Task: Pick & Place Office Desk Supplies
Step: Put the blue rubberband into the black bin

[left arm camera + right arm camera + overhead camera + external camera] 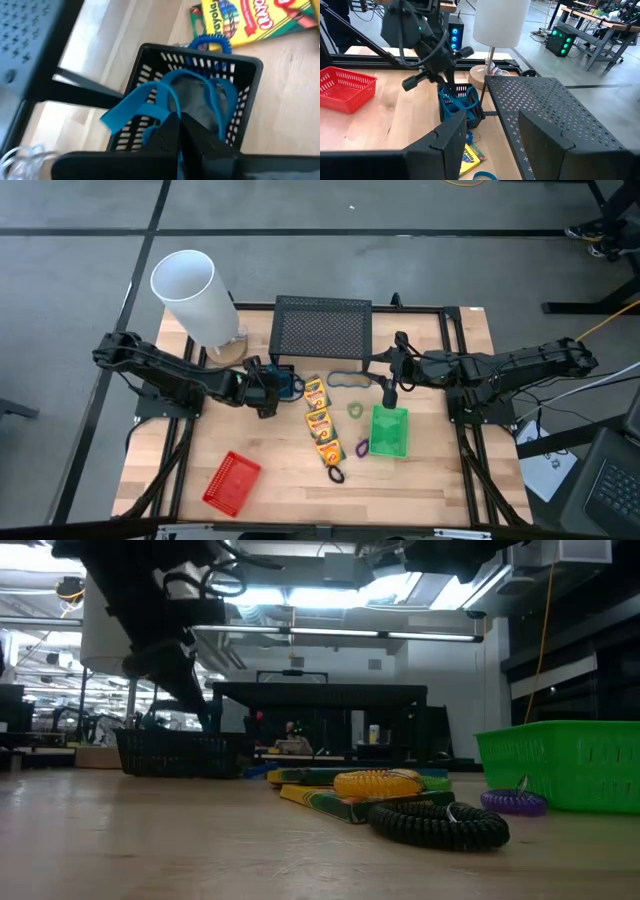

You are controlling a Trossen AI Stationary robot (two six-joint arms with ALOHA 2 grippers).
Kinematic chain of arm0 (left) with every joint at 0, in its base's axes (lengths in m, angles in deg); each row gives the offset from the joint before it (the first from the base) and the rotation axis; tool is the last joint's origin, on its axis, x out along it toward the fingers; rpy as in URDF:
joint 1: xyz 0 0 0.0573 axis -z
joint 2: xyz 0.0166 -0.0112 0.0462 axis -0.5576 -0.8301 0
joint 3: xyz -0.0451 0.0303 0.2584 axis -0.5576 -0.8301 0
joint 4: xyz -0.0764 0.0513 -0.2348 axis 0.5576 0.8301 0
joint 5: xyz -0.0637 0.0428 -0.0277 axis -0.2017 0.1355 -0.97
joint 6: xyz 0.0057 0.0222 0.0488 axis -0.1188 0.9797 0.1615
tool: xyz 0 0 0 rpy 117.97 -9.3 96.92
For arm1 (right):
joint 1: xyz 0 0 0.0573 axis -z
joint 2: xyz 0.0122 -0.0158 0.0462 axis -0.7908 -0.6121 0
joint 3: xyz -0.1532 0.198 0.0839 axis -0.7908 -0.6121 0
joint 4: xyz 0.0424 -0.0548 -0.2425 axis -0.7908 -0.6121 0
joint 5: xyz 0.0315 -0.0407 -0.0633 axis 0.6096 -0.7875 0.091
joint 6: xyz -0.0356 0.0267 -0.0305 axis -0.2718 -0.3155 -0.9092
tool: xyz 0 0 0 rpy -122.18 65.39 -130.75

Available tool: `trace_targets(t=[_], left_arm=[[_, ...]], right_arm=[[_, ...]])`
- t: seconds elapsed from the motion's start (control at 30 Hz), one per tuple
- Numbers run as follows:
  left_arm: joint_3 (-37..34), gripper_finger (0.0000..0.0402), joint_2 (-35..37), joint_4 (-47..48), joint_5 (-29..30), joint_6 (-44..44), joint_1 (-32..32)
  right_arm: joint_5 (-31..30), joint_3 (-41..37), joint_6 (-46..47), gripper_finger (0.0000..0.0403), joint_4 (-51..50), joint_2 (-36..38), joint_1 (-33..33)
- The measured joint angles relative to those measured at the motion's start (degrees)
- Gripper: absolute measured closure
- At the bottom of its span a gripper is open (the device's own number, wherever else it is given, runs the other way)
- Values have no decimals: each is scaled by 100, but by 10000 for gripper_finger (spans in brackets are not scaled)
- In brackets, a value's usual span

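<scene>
A flat blue band hangs in loops inside a small black mesh basket [240, 80] that stands on the table just left of the crayon boxes [320, 423]. My left gripper [181, 131] is above the basket [283, 379], shut on the blue band. Part of the band is hidden between its fingers. My right gripper [495, 145] stands open, with nothing between its fingers, above the table [390, 388] near the green basket [389, 432]. A red basket [231, 481] sits near the front left. Coiled loops lie by the crayon boxes: yellow-green [355, 410], purple [362, 448] and black [335, 475]. My left gripper pinches the blue band between its two fingers. The fingers slant down from the table's left side. The band's loops [222, 95] hang below the fingertips inside the black basket. I cannot tell whether they touch its floor.
A big white cylinder [190, 295] stands at the far left. A wide black mesh stand [322, 328] sits at the far middle, just beyond the black basket. A blue loop [345, 378] lies in front of the stand. Bare wood shows between the red basket and the crayon boxes.
</scene>
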Motion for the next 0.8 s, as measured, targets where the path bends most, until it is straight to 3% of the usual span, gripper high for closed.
trace_targets(t=[0.2, 0.53, 0.8], left_arm=[[-174, 399, 0, -241, -261, 477, -308], [-170, 399, 0, -1342, -2215, 1617, -709], [-172, 399, 0, -920, -2100, 1737, -1015]], right_arm=[[2, 0, 0, 222, 1, -1, 1], [2, -1, -2, 222, 1, 0, 2], [15, -1, -2, 222, 1, 1, 1]])
